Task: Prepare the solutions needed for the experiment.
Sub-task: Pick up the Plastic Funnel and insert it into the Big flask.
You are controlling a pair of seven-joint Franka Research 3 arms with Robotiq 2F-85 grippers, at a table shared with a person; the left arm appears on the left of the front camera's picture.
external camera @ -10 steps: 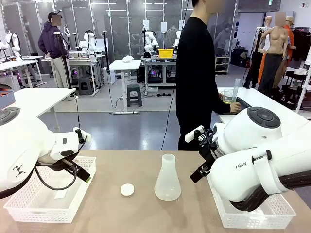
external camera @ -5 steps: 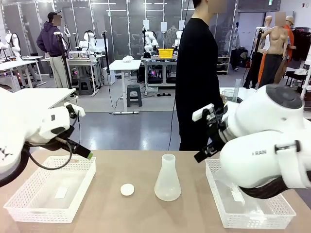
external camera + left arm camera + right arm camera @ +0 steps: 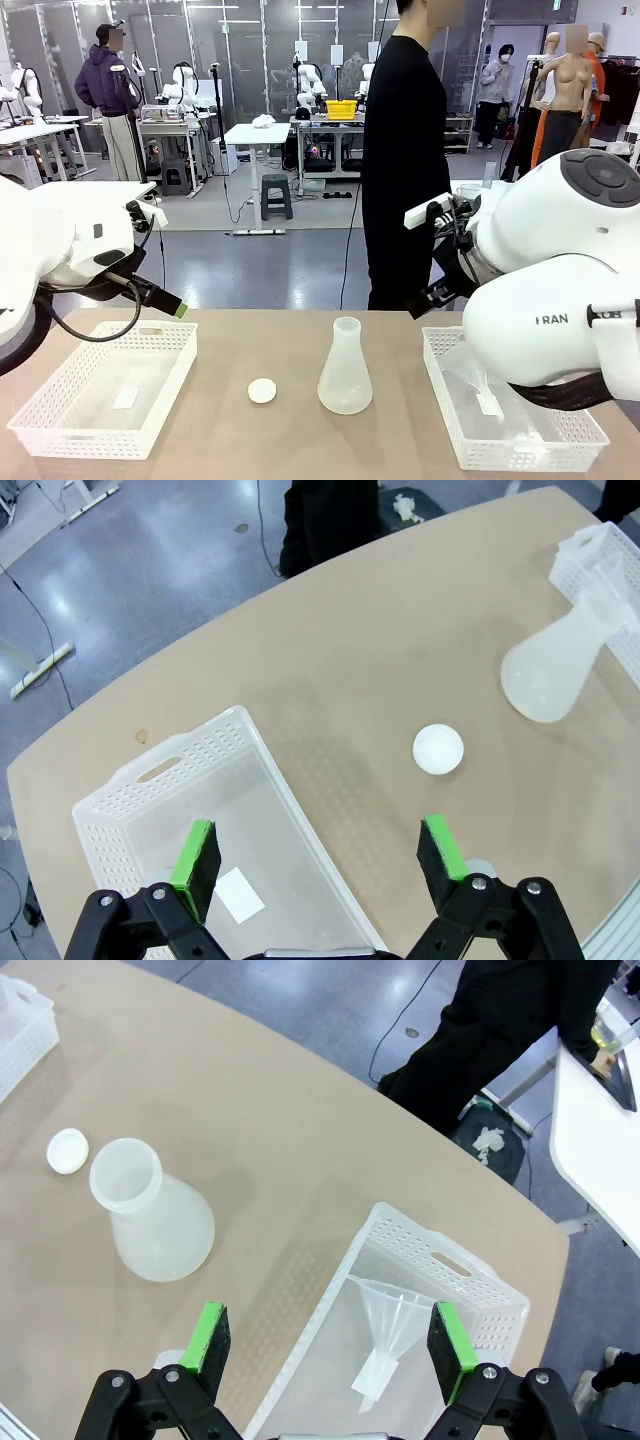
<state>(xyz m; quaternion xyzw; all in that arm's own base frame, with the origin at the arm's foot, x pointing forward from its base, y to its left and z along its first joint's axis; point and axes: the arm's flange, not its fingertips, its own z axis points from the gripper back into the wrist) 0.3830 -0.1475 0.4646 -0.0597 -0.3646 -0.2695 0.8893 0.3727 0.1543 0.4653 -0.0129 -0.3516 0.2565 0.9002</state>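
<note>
A frosted conical flask (image 3: 345, 372) stands open-mouthed at the table's middle, with a small white cap (image 3: 262, 390) lying to its left. My left gripper (image 3: 170, 303) hangs open above the left white basket (image 3: 60, 395). In the left wrist view its fingers (image 3: 196, 854) spread over the basket (image 3: 160, 772), with the cap (image 3: 438, 748) and flask (image 3: 560, 660) beyond. My right gripper (image 3: 422, 298) is open above the right basket (image 3: 445, 390). Pale yellow-green liquid, the solutions (image 3: 603, 1032), sits in a clear vessel on a side table by the person's hand.
A clear funnel (image 3: 385, 1332) lies in the right basket (image 3: 440, 1255). A paper slip (image 3: 238, 894) lies in the left basket. A person in black (image 3: 400, 150) stands at the far edge, turned toward the side table. Bare tabletop surrounds the flask (image 3: 150, 1215) and cap (image 3: 68, 1150).
Both arms have risen from low over their baskets to higher above them. The grippers stayed open. The flask and cap have not moved.
</note>
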